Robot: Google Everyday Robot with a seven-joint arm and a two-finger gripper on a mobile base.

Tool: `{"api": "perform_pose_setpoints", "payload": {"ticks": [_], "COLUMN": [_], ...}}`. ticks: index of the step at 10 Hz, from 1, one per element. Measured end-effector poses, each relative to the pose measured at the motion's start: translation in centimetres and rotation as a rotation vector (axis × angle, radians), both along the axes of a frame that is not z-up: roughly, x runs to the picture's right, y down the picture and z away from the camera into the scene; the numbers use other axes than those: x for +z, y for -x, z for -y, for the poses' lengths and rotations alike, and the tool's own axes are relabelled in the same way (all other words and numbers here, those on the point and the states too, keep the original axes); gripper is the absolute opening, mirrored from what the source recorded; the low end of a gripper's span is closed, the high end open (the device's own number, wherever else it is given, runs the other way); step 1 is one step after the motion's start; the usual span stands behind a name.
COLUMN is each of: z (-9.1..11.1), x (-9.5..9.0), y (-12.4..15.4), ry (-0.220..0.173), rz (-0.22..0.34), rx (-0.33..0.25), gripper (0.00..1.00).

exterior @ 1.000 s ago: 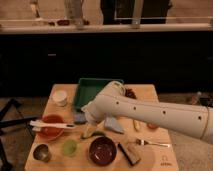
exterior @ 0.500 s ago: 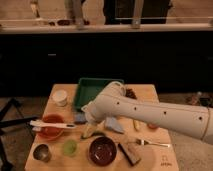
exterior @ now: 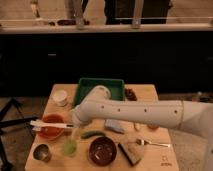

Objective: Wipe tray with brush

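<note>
The green tray (exterior: 102, 86) sits at the back middle of the wooden table. The long white brush (exterior: 49, 124) lies flat across a red bowl (exterior: 50, 131) at the table's left. My white arm reaches in from the right and bends down in front of the tray. My gripper (exterior: 77, 123) hangs at its end, just right of the brush's near end and in front of the tray's left corner. The arm hides part of the tray's front rim.
A white cup (exterior: 60, 97) stands left of the tray. Along the front are a metal cup (exterior: 41, 152), a green cup (exterior: 70, 147), a dark red bowl (exterior: 102, 150), a dark block tool (exterior: 131, 152) and a fork (exterior: 156, 144). A blue-grey cloth (exterior: 115, 126) lies mid-table.
My arm and gripper have shifted a little to the left, toward the brush on the red bowl. Nothing on the table has moved.
</note>
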State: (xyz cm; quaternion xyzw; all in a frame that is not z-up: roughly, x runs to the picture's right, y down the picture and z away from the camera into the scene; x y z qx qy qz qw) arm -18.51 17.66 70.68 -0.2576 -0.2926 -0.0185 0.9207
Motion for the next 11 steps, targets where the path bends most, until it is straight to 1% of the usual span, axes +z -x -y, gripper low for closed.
{"api": "perform_pose_setpoints", "payload": {"ticks": [1, 2, 3, 4, 6, 7, 9, 11], "z": [-0.4, -0.8, -1.3, -1.5, -1.3, -1.4, -1.3, -1.2], "x": [0.4, 1.2, 2.4, 3.4, 5.0, 5.3, 6.1, 6.4], "y": [1.6, 2.9, 4.2, 5.2, 6.3, 7.0, 7.3, 7.5], "ry": [0.001, -0.005, -0.008, -0.007, 0.009, 0.018, 0.031, 0.042], "rz": [0.002, -0.006, -0.018, -0.019, -0.018, -0.011, -0.012, -0.005], "rx": [0.012, 0.041, 0.095, 0.130, 0.185, 0.190, 0.210, 0.231], "gripper": [0.80, 0.80, 0.80, 0.80, 0.80, 0.80, 0.80, 0.80]}}
